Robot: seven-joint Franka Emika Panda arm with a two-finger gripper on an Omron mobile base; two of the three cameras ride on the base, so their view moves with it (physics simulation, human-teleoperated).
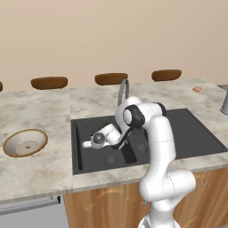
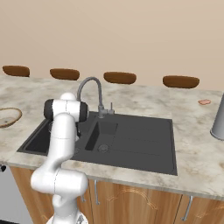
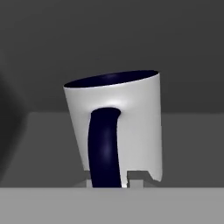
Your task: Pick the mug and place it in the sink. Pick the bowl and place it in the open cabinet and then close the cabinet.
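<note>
The hand was down in the left basin of the sink [image 1: 187, 133], low and left of centre in the left base view, and the gripper [image 3: 114, 183] sat right at the foot of the mug [image 3: 116, 127]. In the hand view the mug filled the middle of the frame, its base at the bottom edge where the pale finger tips [image 3: 136, 178] showed against it; the jaws were nearly together, apparently pinching the mug at its dark handle, though the contact itself was hidden at the frame's lower edge. The mug's long axis ran up the frame, leaning a little to the left, mouth toward the top and dark inside, handle facing the camera. Behind it lay the flat dark wall and floor of the basin, open on both sides of the mug. In the right base view the sink [image 2: 144, 140] stretched across the centre with the tap [image 2: 92, 89] arching at its back edge and the arm low over its left end. The bowl [image 1: 25, 143] sat upright on the counter [image 1: 40, 107] at the far left, well apart from the sink's rim.
</note>
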